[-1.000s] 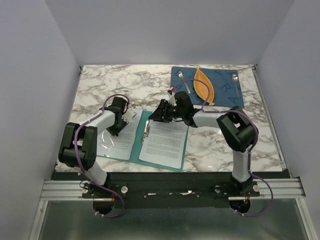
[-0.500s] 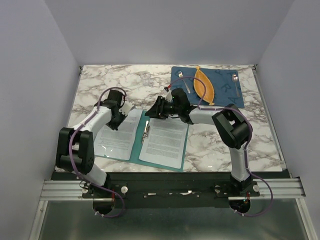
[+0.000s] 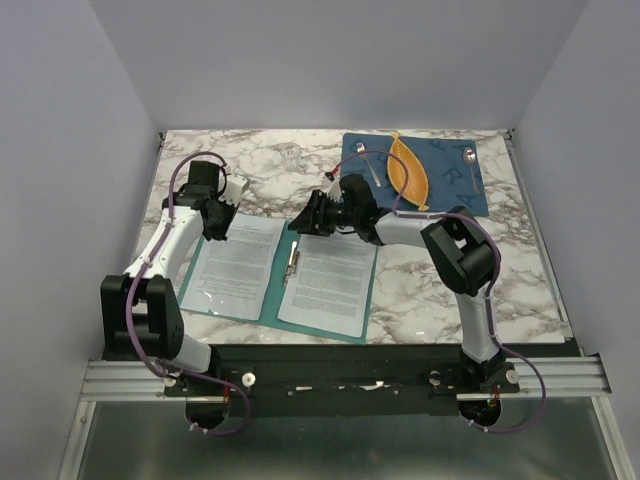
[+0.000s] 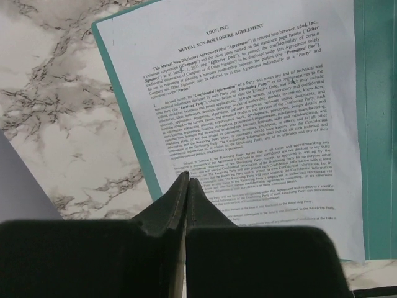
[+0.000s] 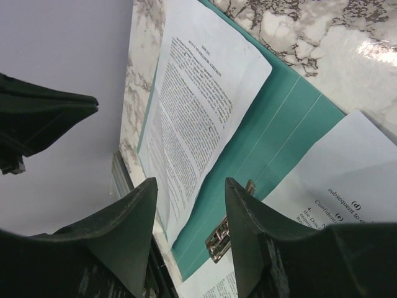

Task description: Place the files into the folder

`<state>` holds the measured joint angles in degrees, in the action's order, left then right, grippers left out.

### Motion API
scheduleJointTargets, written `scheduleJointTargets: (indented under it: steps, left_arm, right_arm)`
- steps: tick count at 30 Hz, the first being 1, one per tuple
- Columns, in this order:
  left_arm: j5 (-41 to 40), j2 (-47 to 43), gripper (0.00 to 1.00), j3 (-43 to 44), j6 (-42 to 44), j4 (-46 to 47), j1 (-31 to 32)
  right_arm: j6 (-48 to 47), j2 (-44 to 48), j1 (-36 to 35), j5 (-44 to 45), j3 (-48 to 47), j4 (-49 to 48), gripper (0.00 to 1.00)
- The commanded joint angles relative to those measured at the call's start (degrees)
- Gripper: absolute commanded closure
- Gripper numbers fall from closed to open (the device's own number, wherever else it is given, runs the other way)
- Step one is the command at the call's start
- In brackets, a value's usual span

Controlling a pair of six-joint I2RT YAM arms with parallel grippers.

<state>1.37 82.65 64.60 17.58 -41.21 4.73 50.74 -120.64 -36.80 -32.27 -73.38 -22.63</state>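
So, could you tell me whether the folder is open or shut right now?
Open: the folder lies spread flat, with printed sheets on both halves and the metal clip exposed between them.

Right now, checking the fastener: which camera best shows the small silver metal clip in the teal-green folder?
Right wrist: the small silver metal clip is close and sharp. Top external shows it tiny; left wrist misses it.

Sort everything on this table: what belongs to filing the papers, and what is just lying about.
For the job:
- open teal-green flat file folder
- two white printed paper sheets on its halves, left and right
- small metal clip at its spine

Lying about:
- dark blue patterned placemat
- orange leaf-shaped dish and metal cutlery on it
- small clear glass
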Motion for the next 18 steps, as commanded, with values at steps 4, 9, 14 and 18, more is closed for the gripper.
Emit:
scheduleJointTargets:
  steps: [4,9,14,18]
  left_arm:
    - [12.4,11.4,0.91,1.9,-4.4,0.3,-7.1]
    - [14.5,14.3,0.91,2.6,-5.4,1.7,-8.3]
    - [14.4,15.3,0.91,2.2,-5.1,2.1,-8.7]
    - [14.3,16.0,0.91,1.8,-4.7,2.5,-9.1]
  right_arm:
    - [-6.3,-1.7,-0.5,2.1,-2.7,6.6,0.43]
    - [-6.8,-2.8,-0.5,2.3,-3.9,7.7,0.42]
    - [-6.5,-4.9,-0.5,1.3,-6.3,8.0,0.41]
    - [-6.3,-6.8,-0.6,0.7,-7.8,8.4,0.41]
